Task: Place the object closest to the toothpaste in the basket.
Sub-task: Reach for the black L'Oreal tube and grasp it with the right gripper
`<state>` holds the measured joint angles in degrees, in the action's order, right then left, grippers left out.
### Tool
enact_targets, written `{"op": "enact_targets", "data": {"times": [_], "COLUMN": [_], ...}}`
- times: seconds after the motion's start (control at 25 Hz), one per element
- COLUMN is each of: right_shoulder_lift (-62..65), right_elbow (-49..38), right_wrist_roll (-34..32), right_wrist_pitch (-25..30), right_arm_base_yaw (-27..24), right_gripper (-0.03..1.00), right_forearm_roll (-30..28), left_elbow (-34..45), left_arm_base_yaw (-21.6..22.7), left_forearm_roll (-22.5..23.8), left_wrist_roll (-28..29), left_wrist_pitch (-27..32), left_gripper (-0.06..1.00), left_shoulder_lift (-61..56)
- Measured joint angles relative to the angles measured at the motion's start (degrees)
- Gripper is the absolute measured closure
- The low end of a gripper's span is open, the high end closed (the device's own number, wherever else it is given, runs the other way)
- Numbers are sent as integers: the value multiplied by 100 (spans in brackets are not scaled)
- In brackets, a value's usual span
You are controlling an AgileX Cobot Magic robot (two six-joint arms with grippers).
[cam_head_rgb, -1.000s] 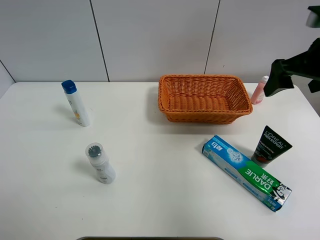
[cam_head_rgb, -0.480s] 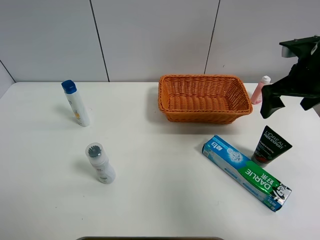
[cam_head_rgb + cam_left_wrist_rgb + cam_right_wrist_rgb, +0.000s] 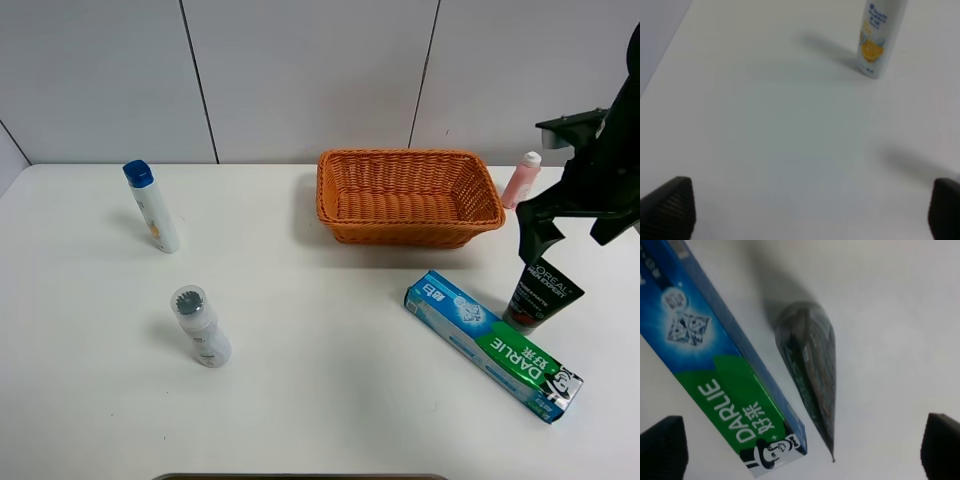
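Target is the L'Oreal tube (image 3: 543, 290): black, white lettering, standing cap-down with the flat crimped end up. It's on the table (image 3: 300, 400), just beside the Darlie toothpaste box (image 3: 492, 343), on the box's basket side. Can't tell if they touch. It's not in the basket (image 3: 400, 232) yet.

- **Right wrist cam:** looks down along the tube's (image 3: 810, 350) crimp edge, with the box's (image 3: 715, 370) green end alongside. The tube's lettering is only readable from the high cam.
- **Right gripper** (image 3: 567, 228): fingers spread wide, holding nothing, above the tube and clear of it.
- **Left gripper** (image 3: 805, 207): outside the high cam. Its wrist cam shows both fingers spread over bare table, with the blue-capped bottle (image 3: 879, 37) ahead, far from the box.

Since 0.5 s ago the right gripper has dropped toward the tube. Over the last second it came off the pink bottle (image 3: 519, 181) beyond the box, which is now fully visible. Nothing on the table has moved.
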<state>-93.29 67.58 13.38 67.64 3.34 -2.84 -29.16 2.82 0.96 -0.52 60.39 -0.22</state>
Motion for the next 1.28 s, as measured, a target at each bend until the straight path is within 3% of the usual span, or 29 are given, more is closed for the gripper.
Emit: {"op": "enact_targets", "data": {"times": [0.24,0.56,0.68,0.92,1.28], "right_shoulder_lift": [-178,-576,-643,-698,-698], "right_elbow": [-623,-666,-669,-669,-669], "right_wrist_roll": [153,170,178,203,265], "right_wrist_pitch": [-521,-822,-1002,-1214,-1213], "right_arm_base_yaw": [0,0,0,0,0], "right_gripper": [2,9,17,45,76], "right_forearm_roll": [-171,-201,-201,-201,-138], "left_elbow": [0,0,0,0,0], "left_arm_base_yaw": [0,0,0,0,0], "left_forearm_roll": [0,0,0,0,0], "left_wrist_roll": [0,0,0,0,0], "left_wrist_pitch": [0,0,0,0,0], "left_gripper": [0,0,0,0,0], "left_shoulder_lift": [0,0,0,0,0]}}
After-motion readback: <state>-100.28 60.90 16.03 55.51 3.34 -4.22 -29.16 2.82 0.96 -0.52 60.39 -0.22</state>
